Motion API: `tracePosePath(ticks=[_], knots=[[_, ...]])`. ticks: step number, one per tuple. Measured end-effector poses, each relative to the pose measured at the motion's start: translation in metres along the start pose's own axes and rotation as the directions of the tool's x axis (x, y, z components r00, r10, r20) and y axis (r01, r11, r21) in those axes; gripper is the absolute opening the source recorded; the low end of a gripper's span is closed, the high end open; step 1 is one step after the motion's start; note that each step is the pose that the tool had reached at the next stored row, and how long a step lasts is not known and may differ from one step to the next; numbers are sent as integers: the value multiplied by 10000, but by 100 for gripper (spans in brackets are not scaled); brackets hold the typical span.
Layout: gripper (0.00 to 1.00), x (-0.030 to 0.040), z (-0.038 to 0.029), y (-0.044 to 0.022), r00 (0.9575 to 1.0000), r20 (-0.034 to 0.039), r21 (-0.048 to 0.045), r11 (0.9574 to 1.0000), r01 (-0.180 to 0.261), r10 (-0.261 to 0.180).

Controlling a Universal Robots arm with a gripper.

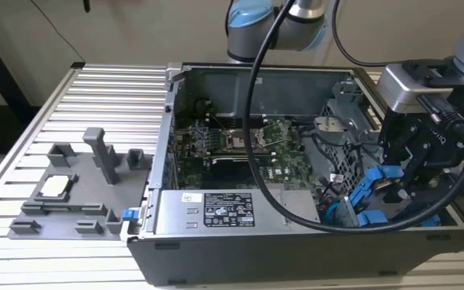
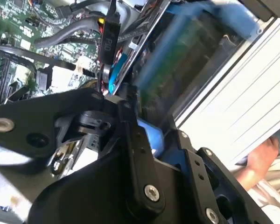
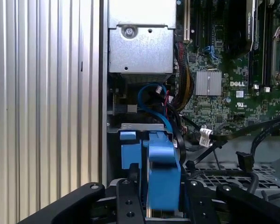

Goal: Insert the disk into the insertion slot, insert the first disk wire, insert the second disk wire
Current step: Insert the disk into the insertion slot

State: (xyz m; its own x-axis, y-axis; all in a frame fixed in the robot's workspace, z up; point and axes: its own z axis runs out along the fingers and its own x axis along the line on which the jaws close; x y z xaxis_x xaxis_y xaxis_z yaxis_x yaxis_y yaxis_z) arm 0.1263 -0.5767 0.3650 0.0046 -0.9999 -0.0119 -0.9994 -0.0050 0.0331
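In the exterior view my gripper [image 1: 395, 188] is shut on the disk [image 1: 377, 181]. The disk's blue carrier frame hangs tilted over the case's near corner on the exterior view's right. The insertion slot [image 1: 351, 215], dark metal with blue fittings, lies just under it. In the first wrist view the blue carrier [image 3: 163, 170] stands on edge between my black fingers [image 3: 129, 200]. The slot's metal lip [image 3: 141, 126] is just beyond it. A blue cable [image 3: 151, 95] loops above the slot. The second wrist view shows the disk [image 2: 191, 60] blurred beyond the gripper's black linkage.
A grey labelled power-supply box [image 1: 215, 212] sits beside the slot. The perforated cage [image 1: 347, 140] and motherboard [image 1: 232, 138] lie deeper in the case. Loose black cables [image 3: 245, 158] cross near the cage. A grey fixture [image 1: 79, 187] stands on the ribbed table. A hand [image 2: 266, 158] rests outside the case.
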Motion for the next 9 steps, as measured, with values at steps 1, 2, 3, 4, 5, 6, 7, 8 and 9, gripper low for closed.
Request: tracePosePath(ticks=[1,2,3,4,5,6,7,8,9], knots=[[41,0,0,0,10000,0,0,10000,0,0],[41,0,1,0,10000,0,-1,10000,0,0],[41,-1,-4,0,10000,-2,0,10000,1,-1],[41,-1,-16,0,10000,-3,0,10000,0,0],[41,-1,-23,0,10000,0,0,10000,0,0],[41,-1,-26,0,10000,1,0,10000,1,-1],[41,-1,-26,0,10000,2,0,10000,1,-1],[41,-1,-26,0,10000,1,0,10000,1,-1],[41,-1,-27,0,10000,1,0,10000,1,-1]])
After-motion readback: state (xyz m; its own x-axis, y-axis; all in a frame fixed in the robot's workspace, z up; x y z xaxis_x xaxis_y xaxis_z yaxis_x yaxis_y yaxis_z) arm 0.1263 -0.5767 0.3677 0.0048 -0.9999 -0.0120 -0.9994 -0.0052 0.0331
